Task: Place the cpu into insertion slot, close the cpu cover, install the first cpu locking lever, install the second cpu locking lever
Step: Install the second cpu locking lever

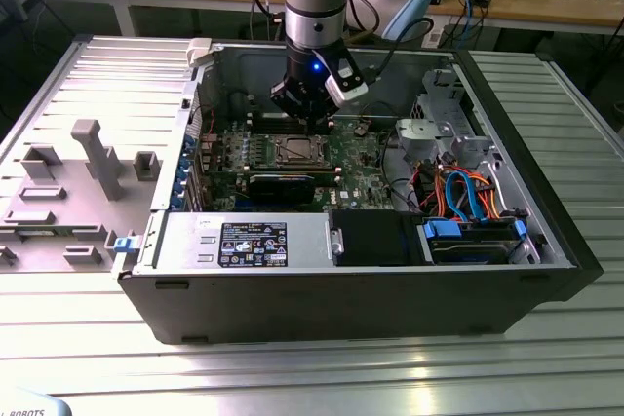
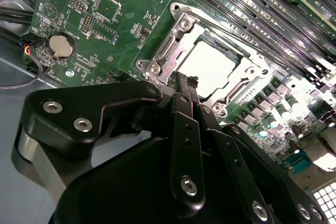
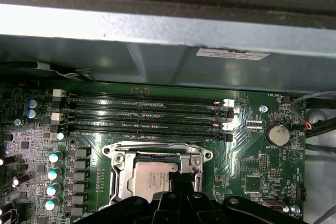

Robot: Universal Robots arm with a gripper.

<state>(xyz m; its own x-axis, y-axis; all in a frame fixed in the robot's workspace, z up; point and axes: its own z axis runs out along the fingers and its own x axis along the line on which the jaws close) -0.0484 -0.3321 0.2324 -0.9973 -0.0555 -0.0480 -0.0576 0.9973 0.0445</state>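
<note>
The cpu (image 2: 210,66) lies flat in the insertion slot (image 3: 157,148) on the green motherboard, its silver-grey top showing. The cpu cover (image 2: 168,51) lies down around it as a silver frame, with the chip visible through its window. My gripper (image 2: 185,83) hangs just above the socket's edge, its black fingers pressed together and nothing visible between them. In the first wrist view the gripper (image 3: 176,179) overlaps one side of the cpu (image 3: 147,179). In the exterior view the gripper (image 1: 310,119) stands inside the open computer case, right over the socket (image 1: 292,150).
Long black memory slots (image 3: 147,111) run beside the socket, under the case wall (image 3: 157,30). A coin battery (image 2: 60,45) sits nearby. A black graphics card (image 1: 283,185) and a drive bay with blue and orange cables (image 1: 468,192) flank the board. Grey fixtures (image 1: 93,158) stand at the exterior view's left.
</note>
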